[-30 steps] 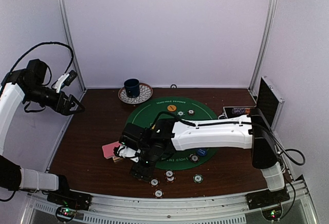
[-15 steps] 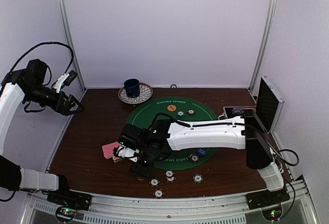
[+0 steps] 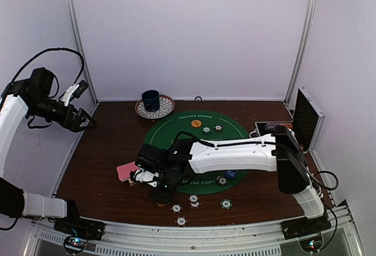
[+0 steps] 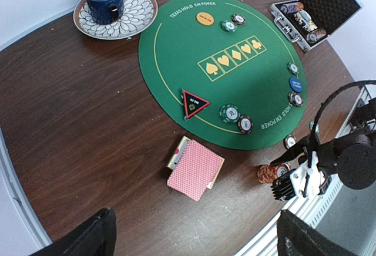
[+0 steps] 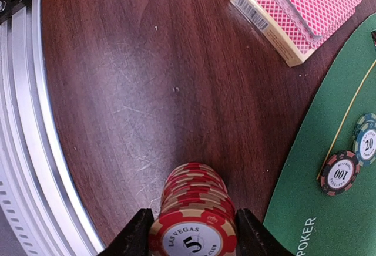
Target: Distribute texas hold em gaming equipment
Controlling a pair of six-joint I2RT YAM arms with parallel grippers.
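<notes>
**Red chip stack between my right fingers**

My right gripper (image 5: 192,239) is low over the dark brown wooden table (image 5: 111,91), close to its near edge and left of the middle. A stack of red, cream-striped round poker chips (image 5: 194,200) stands upright on the bare wood directly between its two fingers (image 5: 134,237), with the top chip marked 5. The jaws are partly parted, one finger on each flank of the stack and right against it. Whether they actually press it I cannot tell. The stack sits just off the near-left rim of the round green felt mat (image 5: 305,215). Farther from the near edge, a deck of pink-backed playing cards (image 5: 311,0) lies beside the mat, well apart from the stack. My left gripper (image 3: 88,120) hangs high above the table's left edge, jaws spread wide, holding nothing.
</notes>
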